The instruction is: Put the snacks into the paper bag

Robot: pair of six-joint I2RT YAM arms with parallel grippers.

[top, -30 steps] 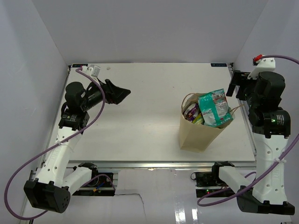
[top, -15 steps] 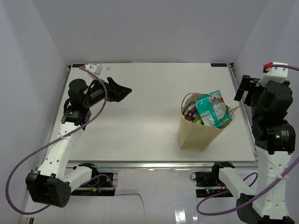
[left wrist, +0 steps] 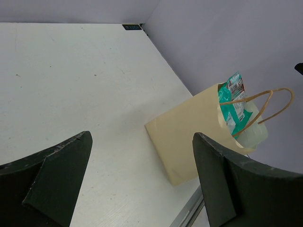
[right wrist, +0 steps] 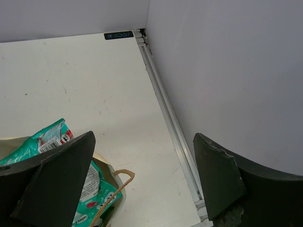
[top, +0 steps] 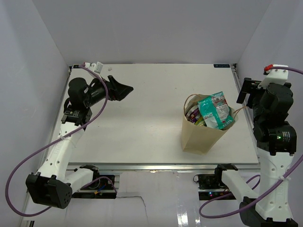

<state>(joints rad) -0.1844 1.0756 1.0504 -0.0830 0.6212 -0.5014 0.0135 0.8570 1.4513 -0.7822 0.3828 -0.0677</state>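
The tan paper bag (top: 201, 135) stands upright right of the table's middle. A teal-white snack bag (top: 215, 111) sticks out of its mouth, with purple and green-yellow packets (top: 195, 115) beside it inside. The bag also shows in the left wrist view (left wrist: 189, 135) and its teal-white packet in the right wrist view (right wrist: 52, 142). My left gripper (top: 124, 90) is open and empty, raised over the far left of the table. My right gripper (top: 245, 91) is open and empty, raised near the right edge, beyond the bag.
A metal rail (right wrist: 168, 118) runs along the table's right edge next to the right wall. A white wall closes the back. A small white connector (top: 97, 67) on the purple cable sits at the far left corner.
The teal-white bag has settled lower into the paper bag. My right gripper has drawn back to the right and up, away from the bag. My left arm shifted slightly.
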